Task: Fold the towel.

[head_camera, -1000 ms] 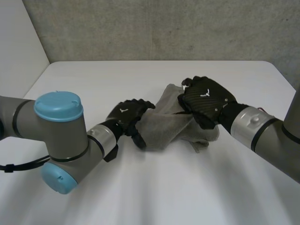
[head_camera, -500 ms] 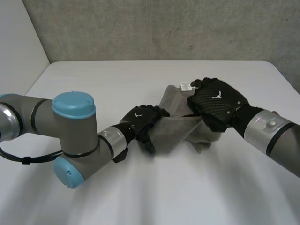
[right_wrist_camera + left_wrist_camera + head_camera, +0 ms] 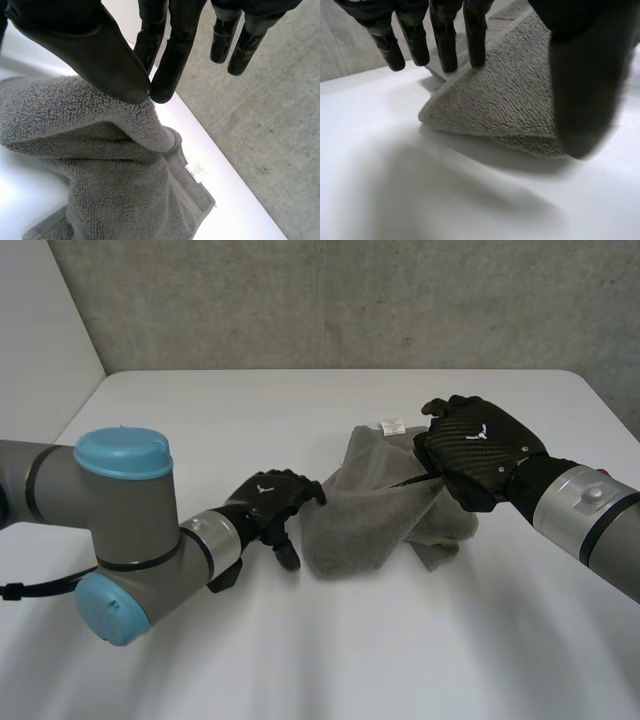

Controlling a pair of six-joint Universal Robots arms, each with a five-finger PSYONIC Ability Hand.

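1. Left arm [image 3: 120, 520] (grey joint, light-blue cap): it enters at the near left of the bench [image 3: 250, 410] and reaches inward toward the middle.

2. Left robot hand [image 3: 265, 502]: positioned at the left end of the grey terry towel [image 3: 370, 520]. In the left wrist view the thumb [image 3: 585, 90] lies across the near face of a towel corner and the fingers [image 3: 475, 45] come down on its far edge. The corner is not pinched between them. That corner is lifted slightly, with a shadow on the bench beneath it.

3. Towel: located near the middle of the bench, between the two hands. It is bunched and partly doubled over. Its upper edge runs from one hand to the other, while its lower folds hang down and rest on the bench surface.

4. Right robot hand [image 3: 480, 445]: positioned at the right end of the towel, raised above the bench. In the right wrist view the thumb [image 3: 90, 55] and one finger [image 3: 172, 65] meet tip to tip on a raised ridge of cloth. The grasp is a pinch on the towel, and the other fingers hang straight, clear of the cloth.

5. Label [image 3: 389, 425]: a small white tag on the far edge of the towel, just beside the right robot hand.

6. Wall [image 3: 330, 300]: grey, rough-textured, standing behind the far edge of the bench.
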